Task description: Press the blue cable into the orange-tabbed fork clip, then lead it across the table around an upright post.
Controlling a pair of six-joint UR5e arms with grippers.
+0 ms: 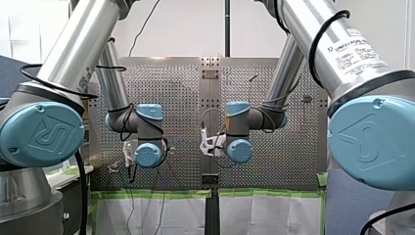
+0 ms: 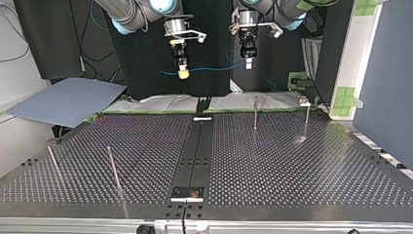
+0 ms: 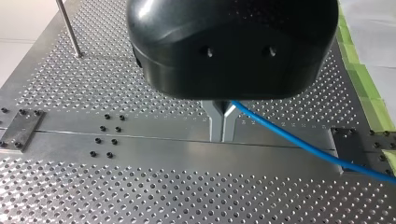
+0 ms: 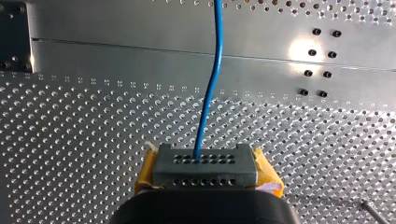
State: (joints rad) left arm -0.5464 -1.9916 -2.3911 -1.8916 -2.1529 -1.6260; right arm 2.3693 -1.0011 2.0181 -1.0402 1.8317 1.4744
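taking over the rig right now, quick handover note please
My left gripper: metal fingers shut on the thin blue cable.
My right gripper: yellow pads shut on the same cable.
Both hold it in the air over the perforated metal table, strung between them.
Done: cable picked up.
Left: press it into the fork clip, which I cannot make out here, then lead it around a thin upright metal post.
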